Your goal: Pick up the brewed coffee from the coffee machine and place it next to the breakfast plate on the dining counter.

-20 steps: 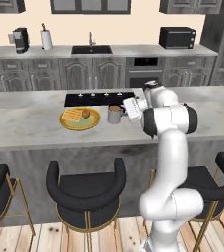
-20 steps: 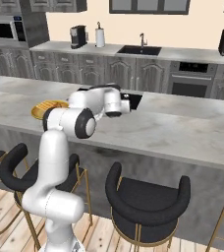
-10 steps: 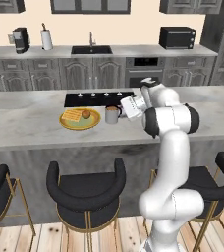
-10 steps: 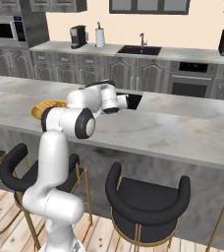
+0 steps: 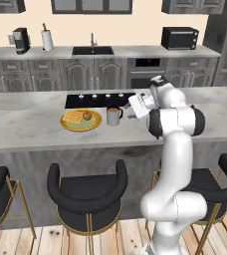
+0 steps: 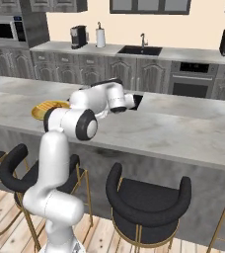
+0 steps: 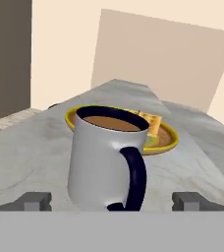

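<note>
One mug [image 5: 113, 115] of coffee stands upright on the counter [image 5: 31, 124], just in front of the pincer [image 5: 130, 113] and just beside the plate [image 5: 80, 121], which lies beyond it. In the hand view the mug [image 7: 108, 157] is very close, its dark handle turned toward the camera, and the two fingertips [image 7: 33, 201] stand wide apart on either side of it, not touching it. The plate [image 7: 163, 139] with toast shows behind the mug there. From the right base view the arm hides the mug, and I see just a part of the plate [image 6: 44, 107]. The arm rises, bends at the elbow and reaches low and level toward the mug. Far beyond, the coffee machine [image 5: 20, 41] stands on the back counter.
</note>
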Tool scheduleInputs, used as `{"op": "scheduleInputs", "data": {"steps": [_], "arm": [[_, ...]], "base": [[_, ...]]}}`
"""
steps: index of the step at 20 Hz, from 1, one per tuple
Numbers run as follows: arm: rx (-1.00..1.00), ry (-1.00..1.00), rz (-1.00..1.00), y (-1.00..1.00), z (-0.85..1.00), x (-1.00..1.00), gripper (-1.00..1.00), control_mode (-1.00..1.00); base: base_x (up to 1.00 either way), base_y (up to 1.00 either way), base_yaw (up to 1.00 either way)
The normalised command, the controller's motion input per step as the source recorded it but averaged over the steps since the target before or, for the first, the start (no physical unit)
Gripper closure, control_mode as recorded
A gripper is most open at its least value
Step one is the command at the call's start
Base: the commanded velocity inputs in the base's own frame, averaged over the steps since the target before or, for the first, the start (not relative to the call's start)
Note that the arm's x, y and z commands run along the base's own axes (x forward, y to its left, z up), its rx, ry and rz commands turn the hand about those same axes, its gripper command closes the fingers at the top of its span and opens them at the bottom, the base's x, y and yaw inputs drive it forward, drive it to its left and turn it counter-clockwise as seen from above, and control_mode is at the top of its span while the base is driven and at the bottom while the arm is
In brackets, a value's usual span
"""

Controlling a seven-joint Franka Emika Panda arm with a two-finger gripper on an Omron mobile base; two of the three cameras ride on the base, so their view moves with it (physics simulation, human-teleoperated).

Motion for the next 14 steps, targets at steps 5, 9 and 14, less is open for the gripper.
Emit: {"op": "scheduleInputs", "data": {"steps": [5,9,14], "arm": [[0.00,-0.29,0.01,-0.32,0.48,-0.74,-1.00,-1.00],[0.00,-0.34,0.00,-0.10,0.67,-1.00,-1.00,-1.00],[0.00,-0.31,0.00,0.00,0.62,-1.00,-1.00,-1.00]], "base": [[0.00,0.00,0.00],[0.00,0.00,0.00],[0.00,0.00,0.00]]}}
